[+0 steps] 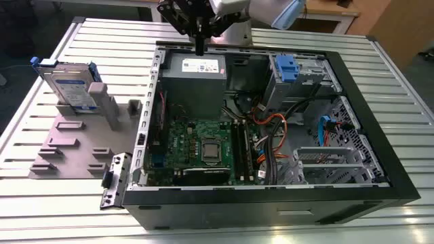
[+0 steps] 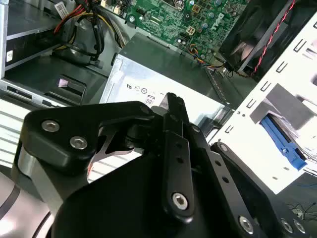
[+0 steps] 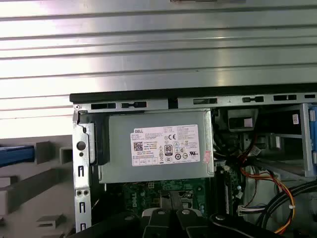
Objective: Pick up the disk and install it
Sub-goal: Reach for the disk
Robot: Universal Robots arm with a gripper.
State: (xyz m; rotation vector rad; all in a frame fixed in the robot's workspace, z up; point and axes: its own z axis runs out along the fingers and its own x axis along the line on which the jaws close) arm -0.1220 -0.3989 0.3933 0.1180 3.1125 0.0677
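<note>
Exterior view, case: open black computer tower (image 1: 257, 208) lying on slatted metal counter (image 1: 40, 201).
Disk: flat silver hard drive with blue rails (image 1: 68, 84) stands on edge in grey plastic holder (image 1: 74, 147), beside the tower at the exterior view's left.
Jaws: pressed together, empty, above grey boxy power supply (image 1: 193, 76) by the tower's far wall.

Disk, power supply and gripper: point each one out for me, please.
the disk (image 1: 72, 87), exterior view, on its white-and-blue label.
power supply (image 3: 158, 146), first wrist view, on its white sticker.
gripper (image 1: 199, 51), exterior view, at its fingertips.
</note>
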